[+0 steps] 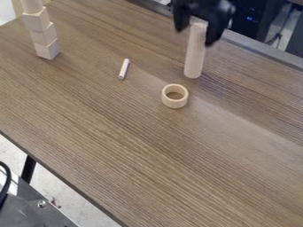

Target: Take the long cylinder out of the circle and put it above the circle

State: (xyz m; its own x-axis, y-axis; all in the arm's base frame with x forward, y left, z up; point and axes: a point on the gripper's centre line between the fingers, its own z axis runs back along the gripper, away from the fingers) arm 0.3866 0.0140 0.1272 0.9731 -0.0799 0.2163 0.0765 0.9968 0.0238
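Camera view: we have the long cylinder out of the circle, and the two look apart on the table. The cylinder is upright at the upper right of the view, its foot seemingly on the wood, just beyond the ring and a little to its right as we look at it. The circle lies flat near the middle, its opening facing up and nothing inside it.

The gripper hangs at the top edge, its fingers apart on either side of the cylinder's upper end. We see a gap on one side, so we don't take the piece to be clamped; whether the other finger brushes it, we can't tell.

If "above" means farther up the view, we judge the removal done and the placing as good as done too. What we have left is to lift the fingers straight up, clear of the top, since a sideways nudge could tip so slim a piece. The small white stick and the stacked blocks need nothing from us.
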